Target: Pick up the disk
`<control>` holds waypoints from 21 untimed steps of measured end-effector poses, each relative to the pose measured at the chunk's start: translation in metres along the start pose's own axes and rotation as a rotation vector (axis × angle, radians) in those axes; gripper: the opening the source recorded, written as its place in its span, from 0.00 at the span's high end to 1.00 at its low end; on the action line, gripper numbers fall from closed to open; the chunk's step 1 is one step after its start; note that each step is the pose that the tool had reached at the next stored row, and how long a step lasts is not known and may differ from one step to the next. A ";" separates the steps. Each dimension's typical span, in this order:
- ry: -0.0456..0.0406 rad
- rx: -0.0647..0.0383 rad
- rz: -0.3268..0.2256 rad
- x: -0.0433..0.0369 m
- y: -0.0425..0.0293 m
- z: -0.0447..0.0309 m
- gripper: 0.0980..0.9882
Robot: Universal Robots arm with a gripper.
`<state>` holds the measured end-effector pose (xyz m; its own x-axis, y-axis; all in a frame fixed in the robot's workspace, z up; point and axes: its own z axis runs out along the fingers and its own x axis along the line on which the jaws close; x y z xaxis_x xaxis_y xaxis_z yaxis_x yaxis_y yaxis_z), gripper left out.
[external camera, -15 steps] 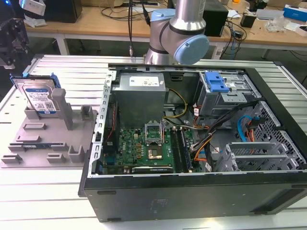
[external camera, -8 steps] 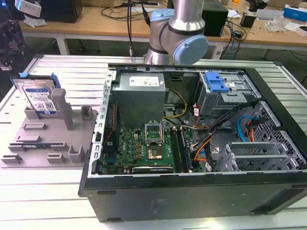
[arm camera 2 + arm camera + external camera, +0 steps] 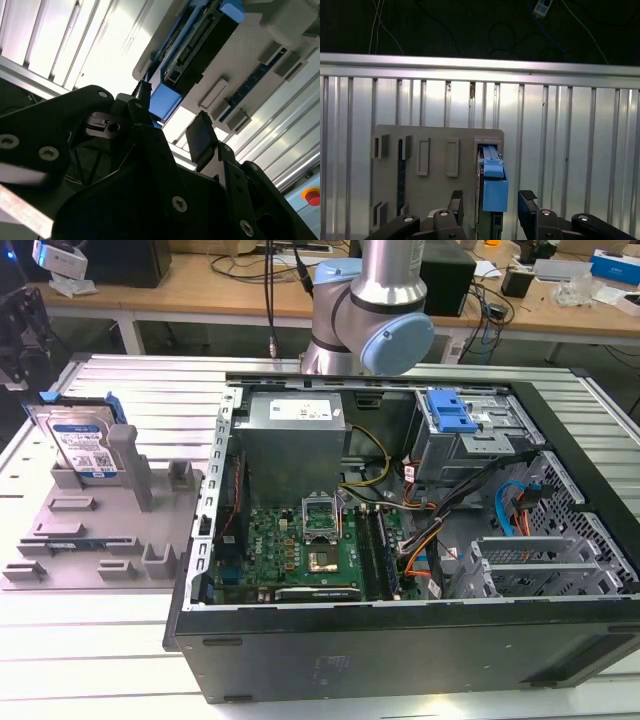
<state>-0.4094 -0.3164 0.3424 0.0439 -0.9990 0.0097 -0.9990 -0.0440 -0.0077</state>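
Gripper, jaws apart, seemingly clear above the disk.

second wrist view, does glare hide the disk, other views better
Second wrist view: glare bleaches the slatted table, yet the disk shows, its edge dark; first wrist view: even light, black background beyond the table; exterior view: even, soft light.

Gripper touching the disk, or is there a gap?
Apart. In the first wrist view the open gripper straddles the blue end of the disk, with a visible gap on each side.
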 end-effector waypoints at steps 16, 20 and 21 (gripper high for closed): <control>-0.0001 -0.002 0.003 0.0003 -0.0005 0.0126 0.48; -0.0001 -0.002 0.005 0.0003 -0.0005 0.0167 0.48; -0.0001 -0.002 0.005 0.0003 -0.0005 0.0177 0.48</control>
<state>-0.4088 -0.3168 0.3247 0.0387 -0.9992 0.0095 -0.9992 -0.0388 -0.0061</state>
